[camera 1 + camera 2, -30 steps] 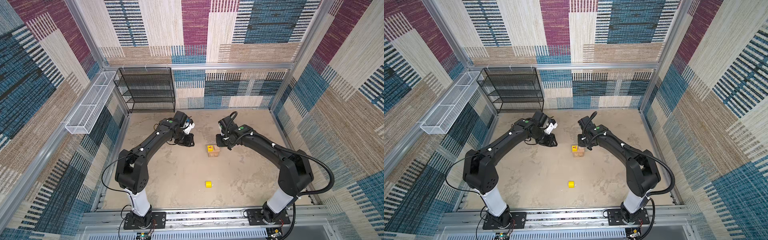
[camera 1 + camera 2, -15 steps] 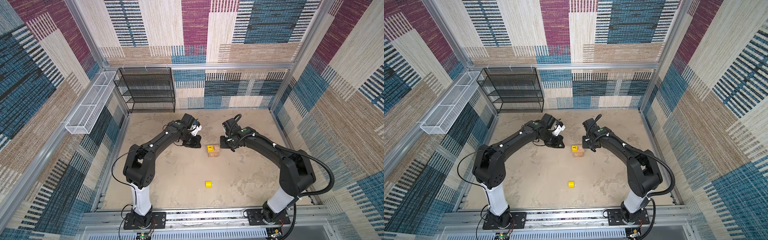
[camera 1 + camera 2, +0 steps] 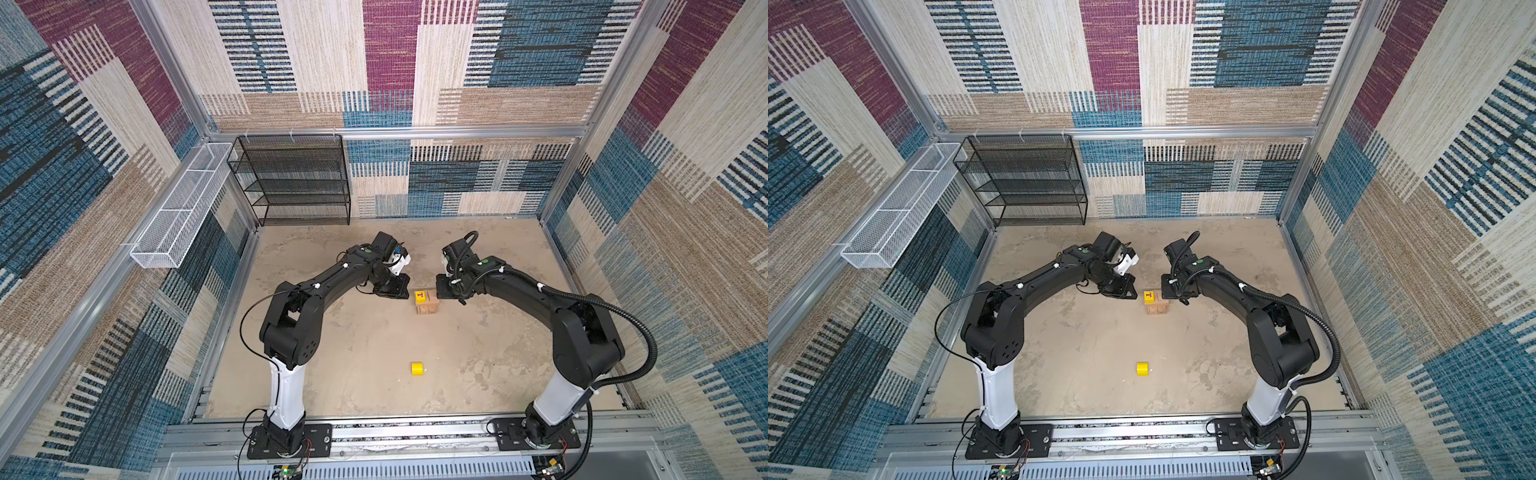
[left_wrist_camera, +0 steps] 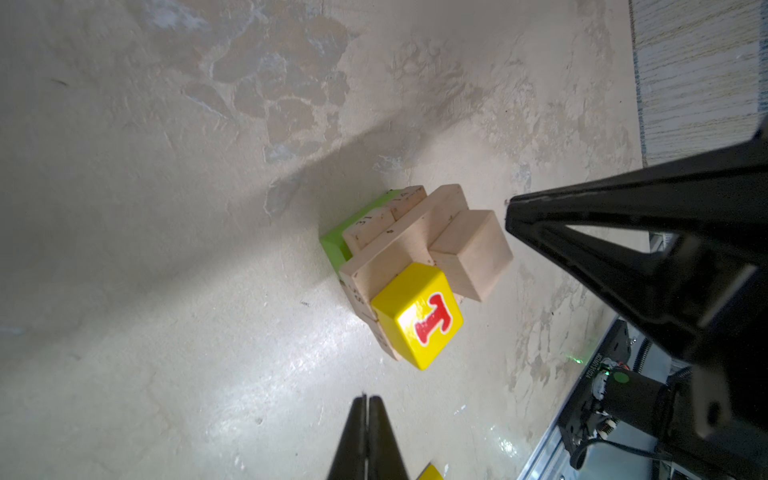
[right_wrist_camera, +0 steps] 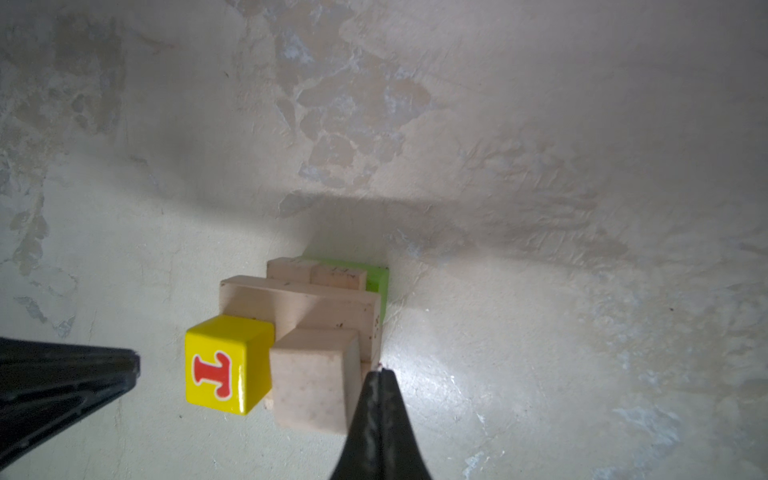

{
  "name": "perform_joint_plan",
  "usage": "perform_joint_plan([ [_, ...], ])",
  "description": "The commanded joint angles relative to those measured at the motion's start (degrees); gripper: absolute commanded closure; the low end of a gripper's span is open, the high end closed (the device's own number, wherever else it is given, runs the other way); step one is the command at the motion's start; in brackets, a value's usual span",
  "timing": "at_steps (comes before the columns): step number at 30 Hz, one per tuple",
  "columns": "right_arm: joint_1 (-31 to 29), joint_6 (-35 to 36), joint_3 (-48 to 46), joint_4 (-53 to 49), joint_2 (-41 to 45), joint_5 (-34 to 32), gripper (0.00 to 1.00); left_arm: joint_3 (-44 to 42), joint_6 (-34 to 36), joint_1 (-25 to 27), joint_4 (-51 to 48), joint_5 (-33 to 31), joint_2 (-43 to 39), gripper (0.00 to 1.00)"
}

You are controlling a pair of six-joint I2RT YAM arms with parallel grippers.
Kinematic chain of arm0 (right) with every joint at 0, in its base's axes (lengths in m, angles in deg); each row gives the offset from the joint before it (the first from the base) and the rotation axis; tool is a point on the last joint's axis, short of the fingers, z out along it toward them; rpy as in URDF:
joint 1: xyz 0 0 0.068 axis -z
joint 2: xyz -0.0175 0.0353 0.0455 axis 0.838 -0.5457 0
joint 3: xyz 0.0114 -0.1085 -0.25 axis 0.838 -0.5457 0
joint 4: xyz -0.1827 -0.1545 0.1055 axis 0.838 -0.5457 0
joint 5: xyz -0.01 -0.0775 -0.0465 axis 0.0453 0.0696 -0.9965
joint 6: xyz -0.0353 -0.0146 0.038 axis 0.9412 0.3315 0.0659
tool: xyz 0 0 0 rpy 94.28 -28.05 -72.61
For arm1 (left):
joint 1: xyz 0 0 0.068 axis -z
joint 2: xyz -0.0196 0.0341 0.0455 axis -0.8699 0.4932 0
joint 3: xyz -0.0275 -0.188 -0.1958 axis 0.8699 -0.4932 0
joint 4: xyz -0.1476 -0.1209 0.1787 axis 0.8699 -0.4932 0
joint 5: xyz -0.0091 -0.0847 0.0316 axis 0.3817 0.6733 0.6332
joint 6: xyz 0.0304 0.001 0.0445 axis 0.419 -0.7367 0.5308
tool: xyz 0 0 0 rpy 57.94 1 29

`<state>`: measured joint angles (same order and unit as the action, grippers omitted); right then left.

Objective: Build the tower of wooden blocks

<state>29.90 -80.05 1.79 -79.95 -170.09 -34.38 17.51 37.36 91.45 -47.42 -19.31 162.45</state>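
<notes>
**Tower stands between two closed, empty pincers**

The small tower [image 3: 427, 306] of plain tan wooden planks, laid crosswise, stands on the mottled sandy tabletop [image 3: 353, 332] in the gap between the two pincers. A lime-green wooden brick [image 4: 332, 243] lies at its base. On top, side by side and touching, sit a glossy yellow wooden cube [image 4: 417, 316] printed with a red letter T and a plain tan wooden cube [image 4: 471, 253].

The left pincer [image 3: 405, 293] has its jaws pressed together and grips nothing. Its tip points at the yellow cube's side of the tower, near it but apart. The right pincer [image 3: 439, 291] is likewise closed and empty. Its tip sits just beside the tan cube, and the wrist views do not settle whether it touches the wood.

A second small yellow block [image 3: 417, 368] lies alone on the tabletop, well apart from both pincers, on the side of the arms' bases. Beyond the left pincer a black wire-mesh shelf [image 3: 299, 183] stands against the back wall, and a long white wire basket [image 3: 178, 216] hangs on the side wall next to it.
</notes>
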Motion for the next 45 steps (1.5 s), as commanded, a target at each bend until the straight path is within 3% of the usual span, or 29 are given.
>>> perform_joint_plan([
  [1,0.0,0.4,0.0,2.1,-0.2,1.1,1.00,0.4,0.0,0.1,1.5,1.3,0.6,0.92],
  [45,0.0,-0.2,-1.1,2.7,1.5,2.9,1.00,1.4,0.8,1.5,2.4,5.0,2.6,0.86],
])
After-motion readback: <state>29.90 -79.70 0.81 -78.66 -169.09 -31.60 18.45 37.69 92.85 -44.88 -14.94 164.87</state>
